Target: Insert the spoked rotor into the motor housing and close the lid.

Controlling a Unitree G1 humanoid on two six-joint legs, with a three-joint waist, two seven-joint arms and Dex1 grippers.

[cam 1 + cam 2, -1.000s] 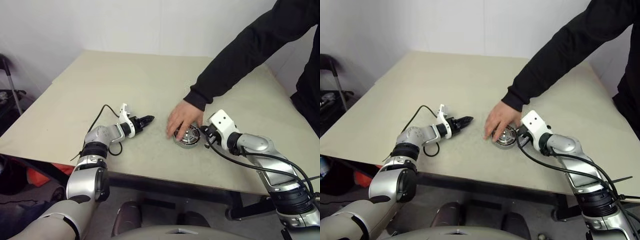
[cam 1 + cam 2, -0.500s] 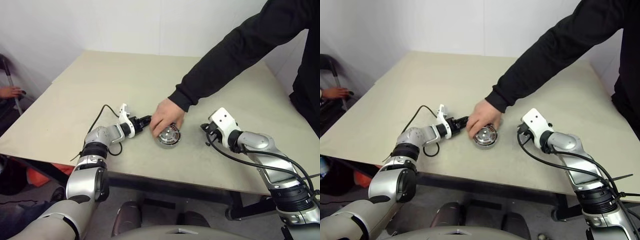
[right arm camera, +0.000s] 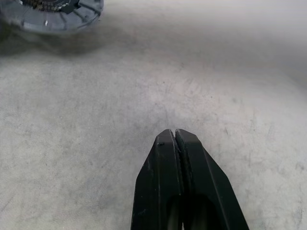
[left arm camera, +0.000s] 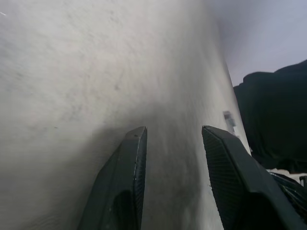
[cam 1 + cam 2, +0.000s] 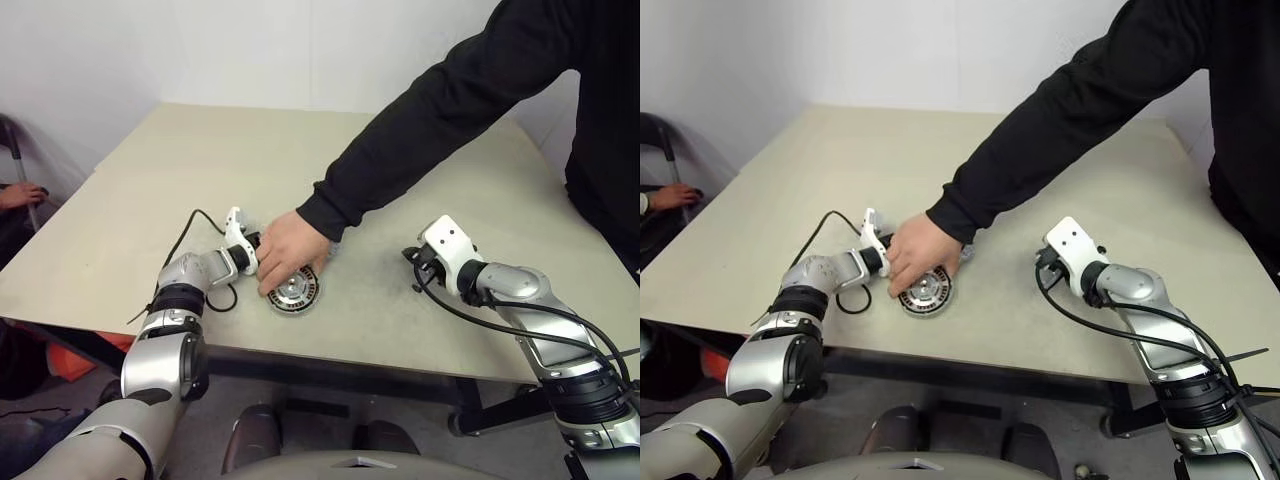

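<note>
Grippers first: left gripper (image 4: 172,139) has its two fingers parted with bare counter (image 5: 180,170) between them, nothing held. In the head views it lies low on the counter, tucked right behind a person's hand (image 5: 288,252), so it looks parked, not reaching.

Right gripper (image 3: 175,136) is pinched fully together, empty, hanging just over the counter, well apart from the work, and pointing roughly toward it. Reads as standby.

Person's hand rests on the far edge of the housing (image 5: 293,291), fingers over its rim. My guess: they are repositioning it near the left gripper, so the robot can work from that side. Housing sits flat, open side up, near the counter's front edge; dark segments around its rim are visible. Its grey edge also shows in the right wrist view (image 3: 53,17).

Rotor and lid: can't separate either from the housing here. Something spoked seems to sit in the cup, but too small to call. Can't tell whether insertion is done.

No brands, labels or readable writing anywhere.
</note>
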